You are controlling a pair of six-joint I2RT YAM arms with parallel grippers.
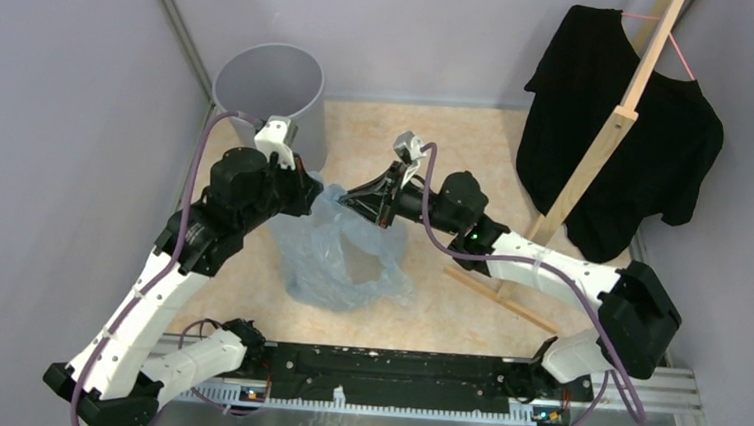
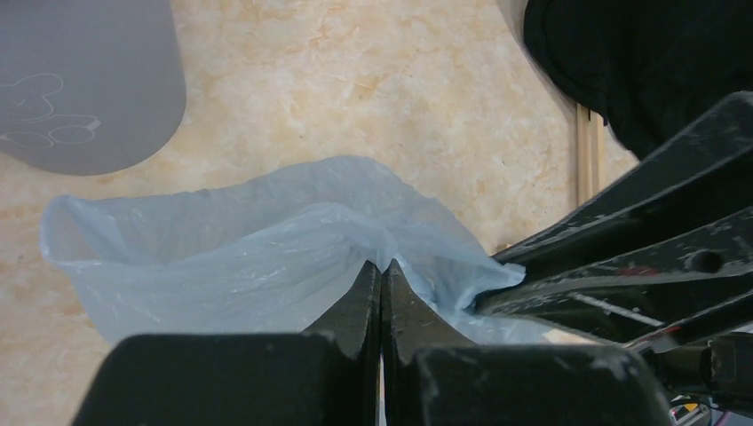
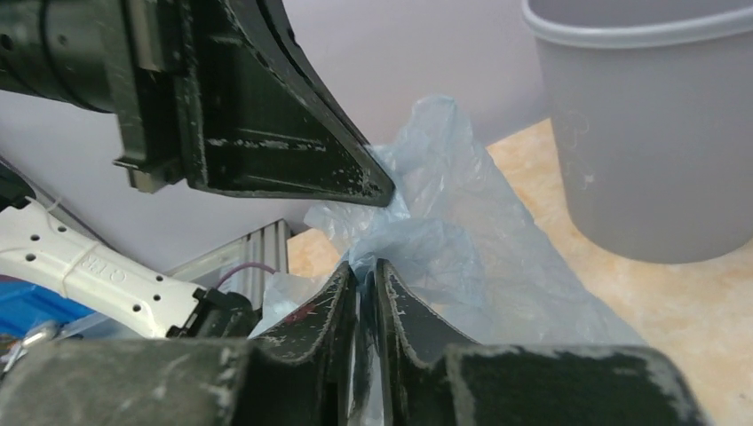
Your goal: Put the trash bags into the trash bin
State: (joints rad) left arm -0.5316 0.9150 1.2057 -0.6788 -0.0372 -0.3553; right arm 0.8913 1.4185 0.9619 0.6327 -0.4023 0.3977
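Where the arms meet: over the middle of the table (image 1: pixel 478 150), both tips at the raised top edge of the trash bags (image 1: pixel 339 266), on the near side of the trash bin (image 1: pixel 304 128)
left gripper (image 2: pixel 381 268): fingers pressed together, pinching a bunched fold of the pale blue film right at the tips
right gripper (image 3: pixel 360 266): fingers almost touching, only a thin slit between them, film caught in that slit
gripper spacing: tips point at each other, close, a small gap between them in the top view; the film stretches across that gap
trash bags, place: outside the bin, on the table between the two arms
trash bags, shape: crumpled and see-through, upper part pulled up to the two pinch points, the rest slumped on the table toward the arm bases
trash bin, place: far left corner of the table, against the wall, upright, mouth facing up
bin vs bags: top of the film near the foot of the bin, touching or not cannot tell
T-shirt (image 1: pixel 609 139): black, hangs on a wooden stand (image 1: pixel 628 115) at the far right, well apart from the bags
cables (image 1: pixel 192 185): purple, one running along each arm
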